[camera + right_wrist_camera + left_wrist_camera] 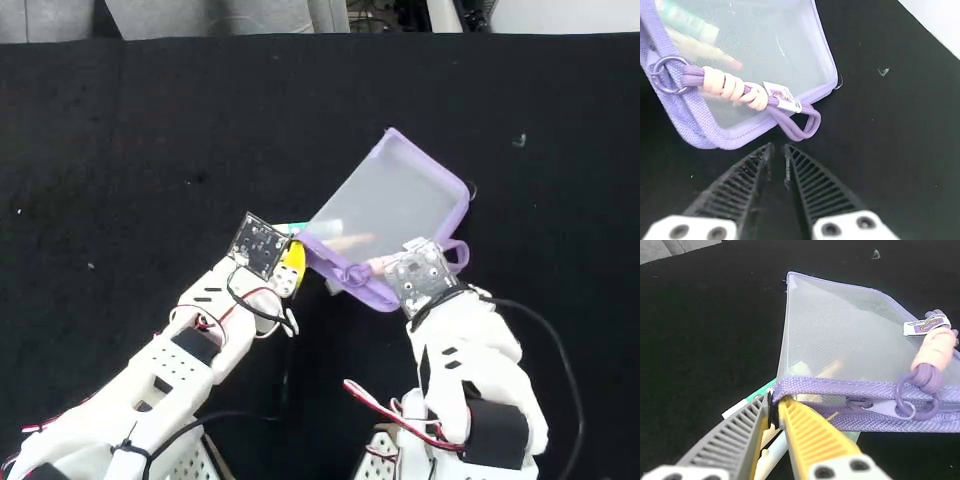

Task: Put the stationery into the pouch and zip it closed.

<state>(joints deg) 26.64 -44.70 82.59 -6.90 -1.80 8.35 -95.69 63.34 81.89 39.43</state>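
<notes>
The left pincer (776,407) is clamped on the pouch's (840,335) near-left corner. The right pincer (778,148) is closed and empty, just near the beaded strap (732,87).

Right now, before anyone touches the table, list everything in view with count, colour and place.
pouch: one, clear mesh with purple edging, mid-table
strap: one, purple with pink beads, on the pouch's zip ring
stationery: several pieces, green-white and pinkish, under the pouch
flat item: one, green and white, at the pouch's corner
table: one, black
left jaws: grey and yellow, pinching the pouch's corner
right jaws: black, closed on nothing, near the strap
</notes>
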